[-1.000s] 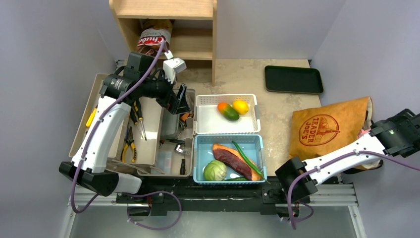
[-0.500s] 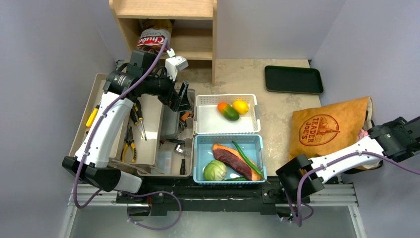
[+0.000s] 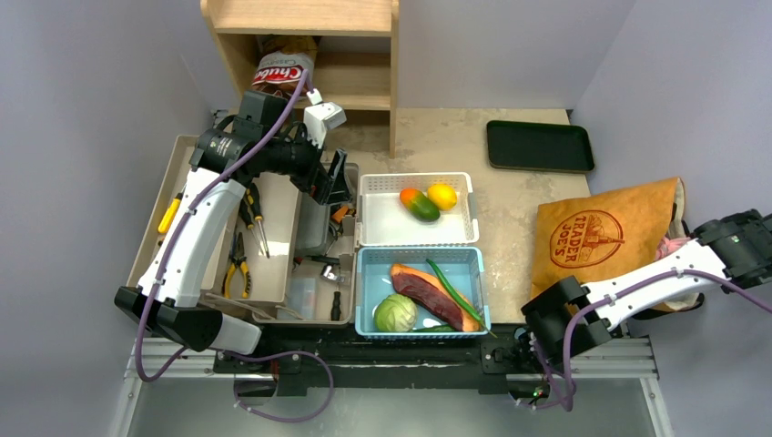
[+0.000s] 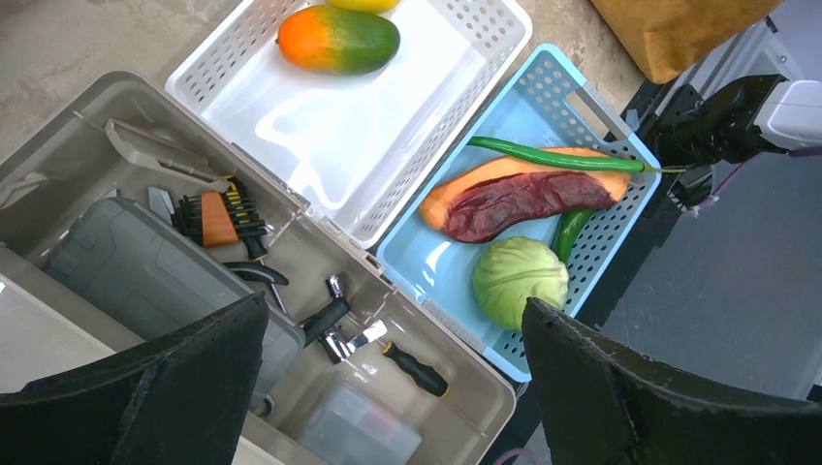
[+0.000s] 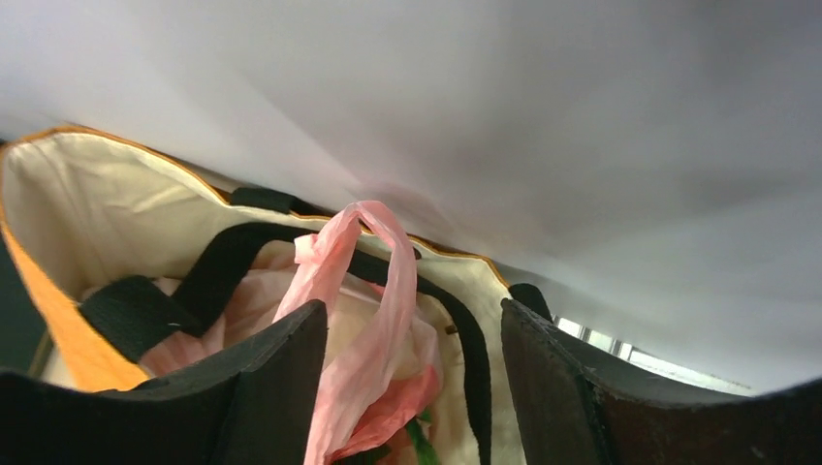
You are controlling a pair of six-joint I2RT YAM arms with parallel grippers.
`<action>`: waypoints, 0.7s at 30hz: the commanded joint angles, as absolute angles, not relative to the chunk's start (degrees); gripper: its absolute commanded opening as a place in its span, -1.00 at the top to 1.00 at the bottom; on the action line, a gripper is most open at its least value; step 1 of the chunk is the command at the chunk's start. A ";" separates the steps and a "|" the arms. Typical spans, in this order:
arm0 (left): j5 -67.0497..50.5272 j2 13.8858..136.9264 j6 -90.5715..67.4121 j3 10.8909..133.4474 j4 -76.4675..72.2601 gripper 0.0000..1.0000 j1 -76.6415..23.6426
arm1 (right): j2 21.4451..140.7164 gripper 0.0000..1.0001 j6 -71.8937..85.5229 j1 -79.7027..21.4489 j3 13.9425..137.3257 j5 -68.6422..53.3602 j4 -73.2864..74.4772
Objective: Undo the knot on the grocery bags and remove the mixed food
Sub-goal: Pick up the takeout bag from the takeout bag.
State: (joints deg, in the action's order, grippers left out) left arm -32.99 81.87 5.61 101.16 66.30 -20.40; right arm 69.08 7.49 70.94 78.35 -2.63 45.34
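At the table's right edge, seen from above, one brown cloth "Trader Joe's" bag (image 3: 592, 238) lies on its side, mouth against the wall. One thin pink plastic bag (image 3: 672, 246) shows in that mouth. Bare tabletop runs left of the cloth bag to two plastic baskets, one white (image 3: 373, 232) and one blue (image 3: 364, 273).

In the left wrist view, the left gripper (image 4: 393, 302) is spread wide and empty, well left of the cloth bag.

In the right wrist view, two black straps (image 5: 194, 281) cross its mouth. One pink handle loop (image 5: 373, 291) stands unpinched between the right gripper's (image 5: 409, 310) parted fingers, with the wall close above.
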 commanded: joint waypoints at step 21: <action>-34.45 82.09 6.97 103.12 65.48 -1.00 -20.74 | 70.65 -0.41 14.98 71.04 77.15 -1.98 48.86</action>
State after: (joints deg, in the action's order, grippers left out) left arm -32.99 82.28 5.63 101.16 66.30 -20.40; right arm 70.57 13.74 70.94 76.75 0.51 51.40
